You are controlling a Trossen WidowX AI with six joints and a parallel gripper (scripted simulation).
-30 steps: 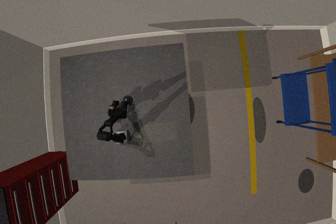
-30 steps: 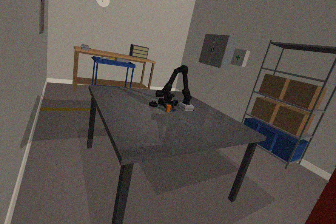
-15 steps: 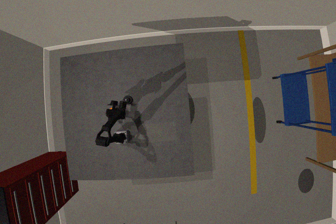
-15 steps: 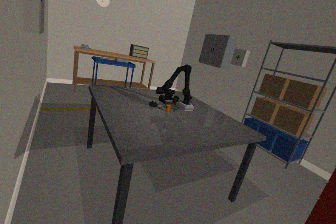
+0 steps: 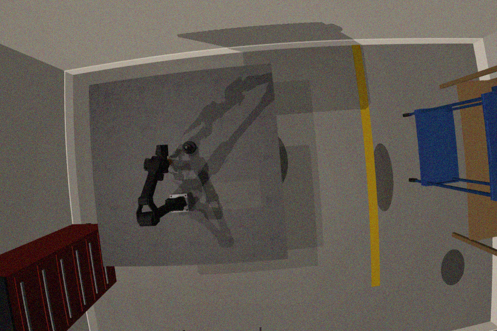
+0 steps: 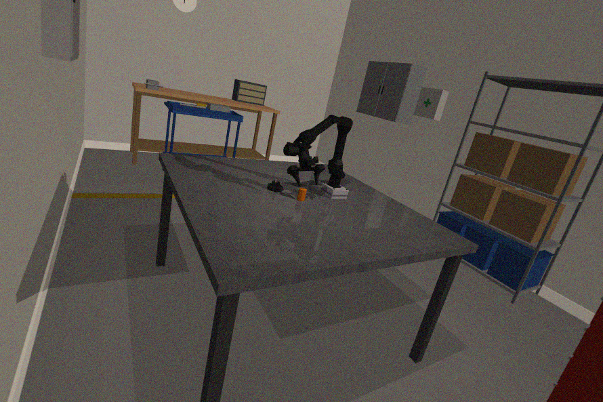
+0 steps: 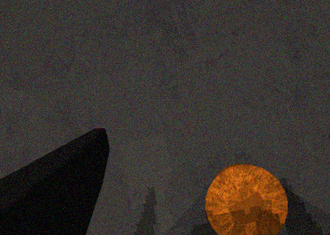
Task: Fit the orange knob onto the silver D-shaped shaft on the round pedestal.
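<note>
The orange knob (image 5: 170, 162) (image 6: 301, 194) (image 7: 245, 191) stands upright on the dark table, mostly covered by the arm in the top view. The wrist view shows its round end face at the lower right, with no hole in sight. My gripper (image 6: 308, 185) is open and empty, its fingers pointing down behind the knob in the exterior view. One black finger shows at the left of the wrist view; the other is out of that frame. The dark round pedestal (image 5: 189, 147) (image 6: 275, 187) is a short way from the knob. The shaft's flat side is too small to make out.
The dark grey table (image 5: 128, 114) (image 6: 292, 241) carries everything. The arm's pale base block (image 5: 184, 209) (image 6: 337, 194) is beside the work area. A red drawer cabinet (image 5: 52, 270) stands by one table corner. A metal shelf with boxes (image 6: 516, 165) stands off to the right.
</note>
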